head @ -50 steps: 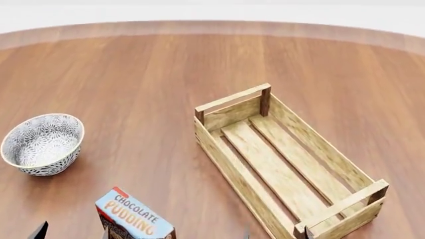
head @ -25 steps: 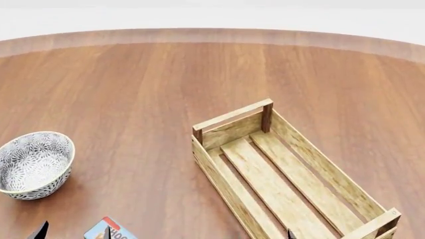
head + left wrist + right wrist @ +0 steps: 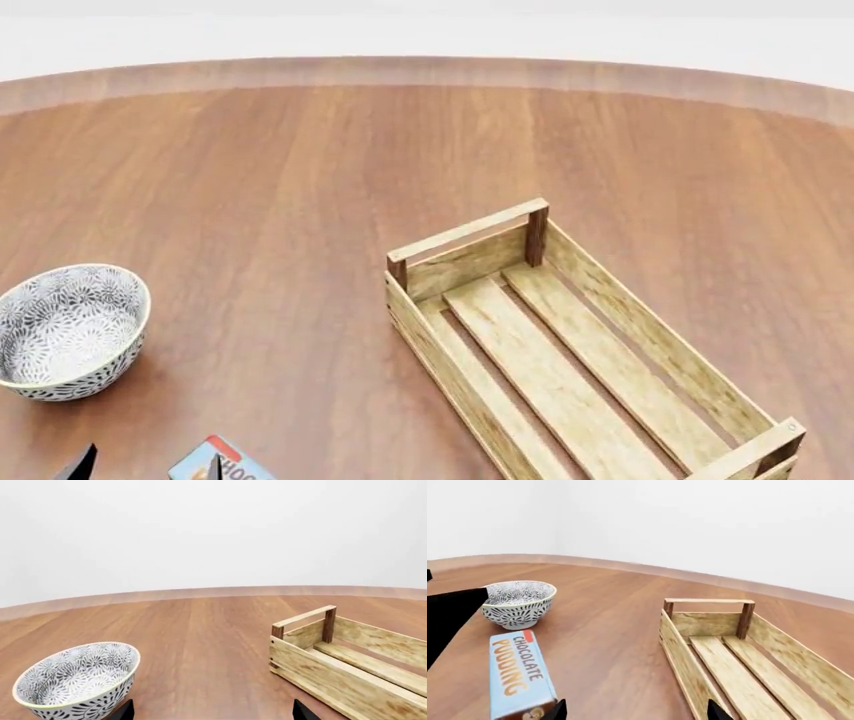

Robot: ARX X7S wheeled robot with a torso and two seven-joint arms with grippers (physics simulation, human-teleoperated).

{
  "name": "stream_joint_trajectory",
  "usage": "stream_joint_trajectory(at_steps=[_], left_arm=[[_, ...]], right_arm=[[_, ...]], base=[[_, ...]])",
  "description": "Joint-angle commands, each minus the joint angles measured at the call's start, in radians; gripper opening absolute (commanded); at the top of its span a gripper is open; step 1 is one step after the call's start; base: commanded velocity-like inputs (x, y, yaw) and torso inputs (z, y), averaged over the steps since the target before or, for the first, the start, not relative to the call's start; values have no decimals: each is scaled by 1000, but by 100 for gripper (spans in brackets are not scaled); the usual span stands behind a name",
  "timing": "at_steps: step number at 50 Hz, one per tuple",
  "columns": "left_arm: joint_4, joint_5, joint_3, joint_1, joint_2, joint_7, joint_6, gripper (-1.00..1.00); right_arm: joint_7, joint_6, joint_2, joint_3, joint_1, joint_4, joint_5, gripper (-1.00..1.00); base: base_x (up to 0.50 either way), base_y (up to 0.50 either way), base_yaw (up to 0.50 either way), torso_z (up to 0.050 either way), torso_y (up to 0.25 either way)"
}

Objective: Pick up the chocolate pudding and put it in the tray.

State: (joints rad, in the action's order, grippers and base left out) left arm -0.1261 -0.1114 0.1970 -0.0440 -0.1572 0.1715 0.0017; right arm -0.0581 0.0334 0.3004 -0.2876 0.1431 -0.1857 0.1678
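A: Three views, taken in turn. Left wrist first: the bowl sits close in, the tray further along the table. Two dark fingertips poke in at the frame edge, spread wide with bare wood between them, so the left gripper reads as parted and holding nothing. No pudding in this view.

B: And from the head?

A: The chocolate pudding is only a blue corner at the very bottom, near the robot, on the bowl's side and well apart from the tray. Tips of the left gripper show just beside it, one of them touching the carton's edge in the picture, though I can't say if it truly touches.

B: The right wrist?

A: Best look at the target. The chocolate pudding lies flat, lettering up, between the bowl and the tray. The right gripper shows two tips set wide, empty.

B: So how should the pick go?

A: My judgement: nothing is grasped yet, this is the approach. The left arm is nearer. Come down over the carton's narrow width, fingers along the long sides, and centre before closing so it doesn't skid on the smooth wood. Keep clear of the bowl. Lift well above the tray's near wall before crossing.
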Motion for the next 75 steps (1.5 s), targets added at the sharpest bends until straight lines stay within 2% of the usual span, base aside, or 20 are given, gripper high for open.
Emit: stream_joint_trajectory(at_steps=[1,11,20,31,53,63,75], left_arm=[[-4,-9,5,0,-8,9,-1,100],[1,-19,8,3,-15,13,-1,100],[0,-23,14,3,-19,19,-1,100],[12,-24,22,9,-22,25,7,100],[10,-28,38,10,-31,40,7,100],[10,-30,45,11,-35,46,7,100],[16,-34,52,14,-39,52,7,100]], right_arm=[[-39,-17,56,-32,58,-76,1,100],[-56,-31,90,-64,93,-134,-21,100],[-86,-50,82,-112,63,-68,-41,100],[-101,-41,48,-147,7,35,-56,100],[-93,160,-80,-146,-133,356,-38,100],[-112,99,-79,-201,-132,350,-67,100],[-108,142,-102,-200,-157,409,-53,100]], base=[[0,0,0,0,0],[0,0,0,0,0],[0,0,0,0,0],[0,0,0,0,0],[0,0,0,0,0],[0,0,0,0,0],[0,0,0,0,0]])
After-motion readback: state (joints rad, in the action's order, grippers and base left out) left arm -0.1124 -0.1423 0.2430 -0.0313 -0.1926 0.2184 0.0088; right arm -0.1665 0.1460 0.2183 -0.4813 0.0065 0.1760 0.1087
